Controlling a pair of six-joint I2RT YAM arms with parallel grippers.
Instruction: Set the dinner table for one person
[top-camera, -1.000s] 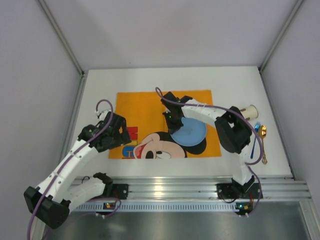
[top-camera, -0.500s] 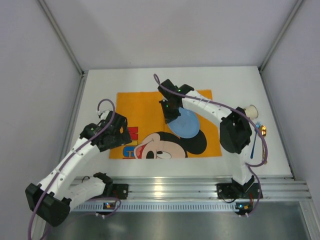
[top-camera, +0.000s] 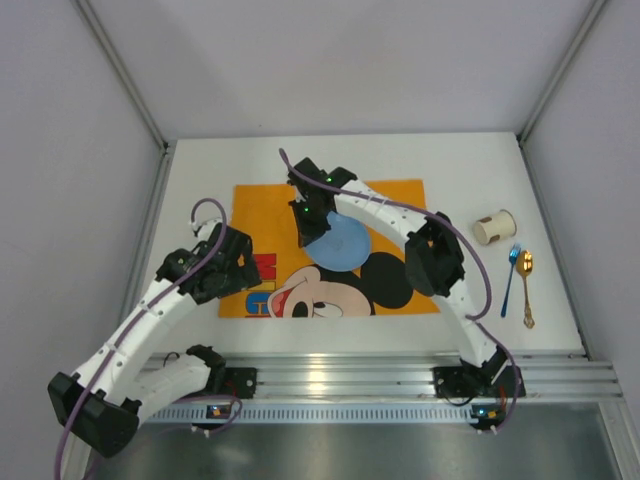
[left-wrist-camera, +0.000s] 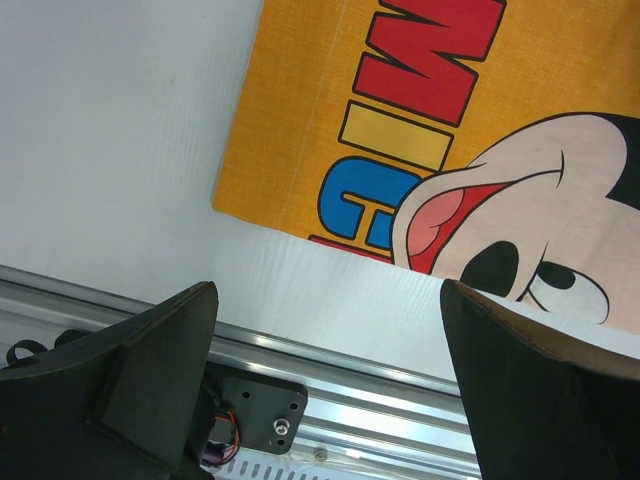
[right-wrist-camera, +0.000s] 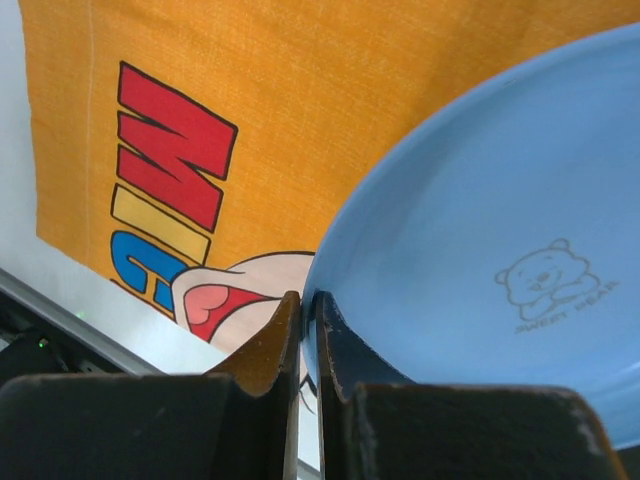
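My right gripper (top-camera: 308, 226) is shut on the rim of a blue plate (top-camera: 338, 244) and holds it over the orange Mickey Mouse placemat (top-camera: 265, 215) on the white dinner table (top-camera: 200, 175). In the right wrist view the plate (right-wrist-camera: 500, 240) fills the right side, its edge pinched between my fingers (right-wrist-camera: 305, 330). My left gripper (top-camera: 222, 270) is open and empty at the placemat's near left corner; in the left wrist view it (left-wrist-camera: 330, 350) hangs over the table's near edge. A paper cup (top-camera: 494, 227) lies on its side at the right, with a blue fork (top-camera: 511, 275) and a gold spoon (top-camera: 526, 285) beside it.
A metal rail (top-camera: 330, 375) runs along the near edge of the table; it also shows in the left wrist view (left-wrist-camera: 350, 400). Grey walls close in the left, right and far sides.
My right gripper has carried the blue plate to the left and farther back over the placemat. The left arm has stayed still.
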